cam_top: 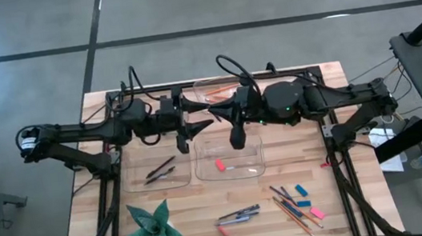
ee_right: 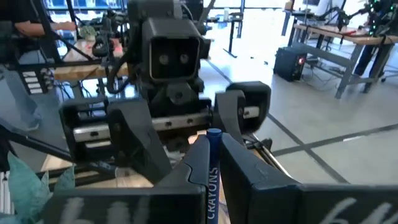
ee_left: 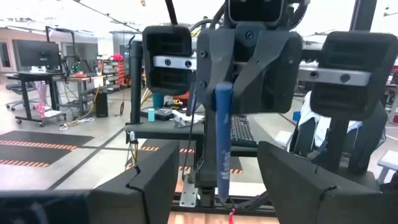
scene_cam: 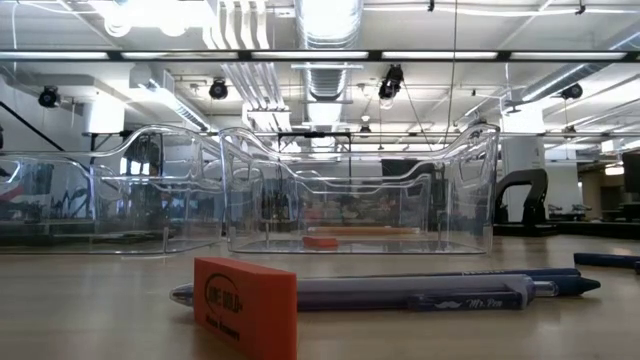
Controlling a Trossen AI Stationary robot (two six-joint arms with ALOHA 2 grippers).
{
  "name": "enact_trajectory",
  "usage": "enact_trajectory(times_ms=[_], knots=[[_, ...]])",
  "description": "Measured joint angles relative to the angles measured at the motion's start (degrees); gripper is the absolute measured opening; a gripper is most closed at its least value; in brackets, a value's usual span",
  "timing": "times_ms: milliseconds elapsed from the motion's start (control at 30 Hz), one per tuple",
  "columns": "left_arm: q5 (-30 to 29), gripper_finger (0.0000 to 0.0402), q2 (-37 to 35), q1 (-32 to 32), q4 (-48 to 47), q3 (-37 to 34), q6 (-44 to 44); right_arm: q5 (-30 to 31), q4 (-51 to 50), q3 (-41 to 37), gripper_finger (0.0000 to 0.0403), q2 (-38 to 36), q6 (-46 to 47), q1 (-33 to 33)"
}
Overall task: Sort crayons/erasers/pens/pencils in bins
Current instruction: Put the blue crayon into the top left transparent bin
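Clamped upright between the right gripper's (ee_right: pixel 210 163) dark fingers, the stubby blue crayon (ee_right: pixel 213 171) faces the left gripper's (ee_left: pixel 214 186) wide-spread fingers, above the clear plastic bins (cam_top: pixel 232 157).

The right fingers (ee_right: pixel 211 180) hold the upper part of the blue crayon (ee_right: pixel 213 155). In the high view the arms hide most of the far bin (cam_top: pixel 212 90). The eraser (scene_cam: pixel 245 307) is cut off by the low view's bottom edge.

Blue crayon (ee_right: pixel 212 163), white lettering; green leafy plant (cam_top: pixel 151 228)
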Motion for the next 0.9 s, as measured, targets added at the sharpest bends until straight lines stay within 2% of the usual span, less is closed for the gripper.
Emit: enact_trajectory(times_ms=[567,733,900], knots=[[0.62,0.0201,1.72,-0.04,3.28,-0.07,-7.48,-0.24,3.14,-0.02,0.0013,0.24,-0.68,0.00],[0.62,0.0169,2.65,-0.04,4.01,-0.07,-7.58,-0.24,3.10,-0.11,0.0013,0.24,-0.63,-0.01],[0.66,0.0113,3.19,-0.04,5.89,-0.07,-7.54,-0.24,3.04,-0.21,0.0013,0.24,-0.63,0.00]])
